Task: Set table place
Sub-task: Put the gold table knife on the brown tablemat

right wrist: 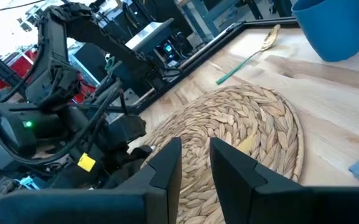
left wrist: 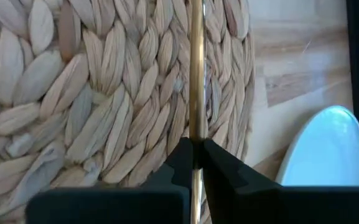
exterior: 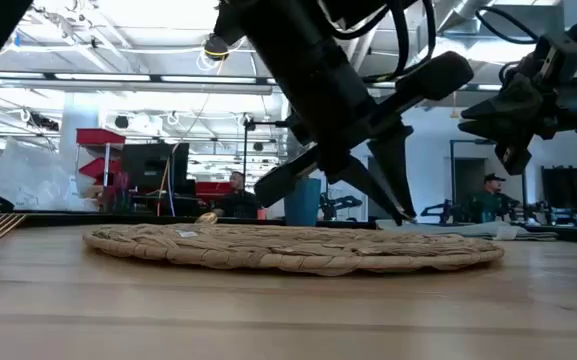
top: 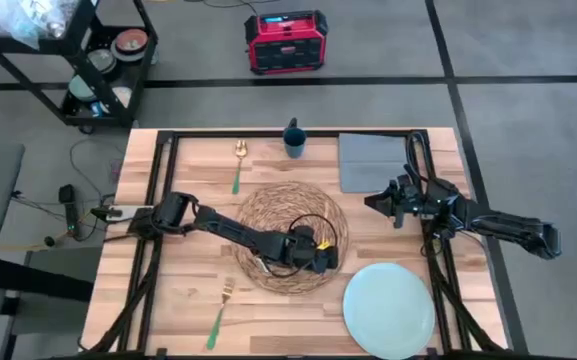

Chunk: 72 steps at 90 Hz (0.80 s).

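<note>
The woven straw placemat (exterior: 298,247) lies flat on the light-wood table (exterior: 268,315). The left gripper (exterior: 393,195) hangs over the mat's far right part, its dark tips pointing down close to the weave. A blue cup (exterior: 303,203) stands behind the mat, and the right gripper (exterior: 513,120) hovers high at the right.

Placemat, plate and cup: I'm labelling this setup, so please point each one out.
placemat (top: 268,215): high view, bare weave left of centre.
plate (top: 388,310): high view, middle of its face.
cup (top: 294,140): high view, its rim.

Placemat (top: 293,235) lies mid-table (top: 193,310), plate (top: 389,310) beside it.
</note>
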Motion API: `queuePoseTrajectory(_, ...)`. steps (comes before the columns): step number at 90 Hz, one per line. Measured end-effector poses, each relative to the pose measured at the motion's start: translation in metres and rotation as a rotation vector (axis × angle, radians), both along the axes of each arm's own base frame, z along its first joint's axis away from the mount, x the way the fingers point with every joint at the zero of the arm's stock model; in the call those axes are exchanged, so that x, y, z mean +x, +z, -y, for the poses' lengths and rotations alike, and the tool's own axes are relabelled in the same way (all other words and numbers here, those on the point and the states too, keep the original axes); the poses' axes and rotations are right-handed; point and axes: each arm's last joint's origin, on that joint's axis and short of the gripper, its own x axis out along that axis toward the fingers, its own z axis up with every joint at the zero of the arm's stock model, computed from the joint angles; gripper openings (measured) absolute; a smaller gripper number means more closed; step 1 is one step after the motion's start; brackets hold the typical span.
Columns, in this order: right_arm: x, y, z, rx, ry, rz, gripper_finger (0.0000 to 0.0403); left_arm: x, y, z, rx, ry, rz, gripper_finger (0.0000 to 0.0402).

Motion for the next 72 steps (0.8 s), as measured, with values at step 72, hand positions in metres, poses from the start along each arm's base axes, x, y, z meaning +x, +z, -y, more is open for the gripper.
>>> queuePoseTrajectory(72, 0.0, -0.0001, 0.0, -0.003, 0.0, 0.0, 0.0071, -0.0007, -0.0058, -0.0007, -0.022, 0.04, -0.017, 0.0)
